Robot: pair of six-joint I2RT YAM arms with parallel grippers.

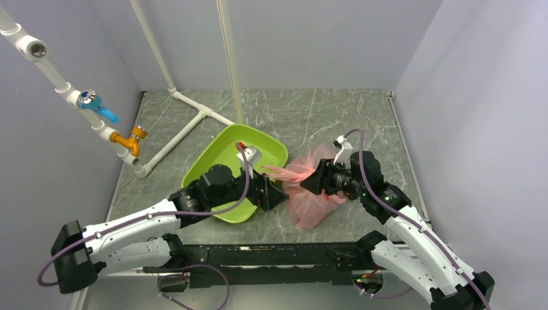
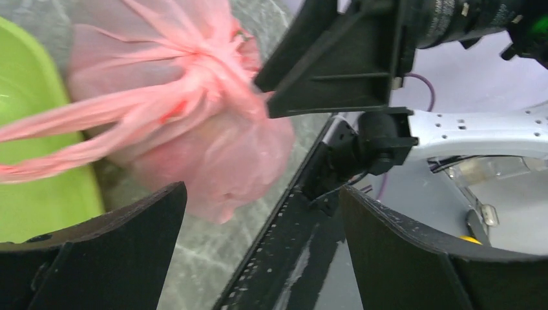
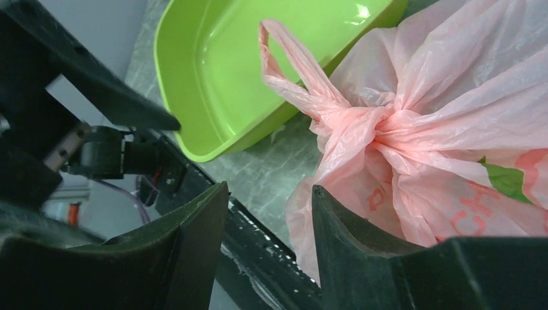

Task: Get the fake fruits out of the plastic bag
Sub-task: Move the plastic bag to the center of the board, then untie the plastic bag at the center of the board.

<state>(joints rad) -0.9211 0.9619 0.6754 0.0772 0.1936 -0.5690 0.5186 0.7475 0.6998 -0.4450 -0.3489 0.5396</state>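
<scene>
Nearest the right wrist lens, two black fingers [image 3: 187, 258] of the right gripper [image 3: 270, 252], parted by a moderate gap and pinching nothing. Just behind the right-hand finger, the plastic bag [image 3: 420, 129]: pink, crinkled, gathered into a tight knot [image 3: 368, 123]. One handle loop [image 3: 291, 58] reaching toward the lime-green tray [image 3: 245, 64]. Shown only in this view: red lettering and a green patch printed on the film.

From the left wrist, left gripper [image 2: 258, 258] with fingers [image 2: 110, 258] spread wide and holding nothing. Same bag beyond them, handles trailing left across the tray's rim. Seen from here too: the right gripper from outside, at the bag's right side, over the black rail along the near edge of the tabletop.

From above, the whole layout. Bag resting on the tabletop [image 1: 323, 116], right of centre and toward the near edge, just beside the tray's near right corner. Left gripper over that corner, right gripper at the top of the bag, the two facing each other across the knot. White pipes [image 1: 187, 126] along the far left corner. Fake fruits not to be made out through the film in any view.
</scene>
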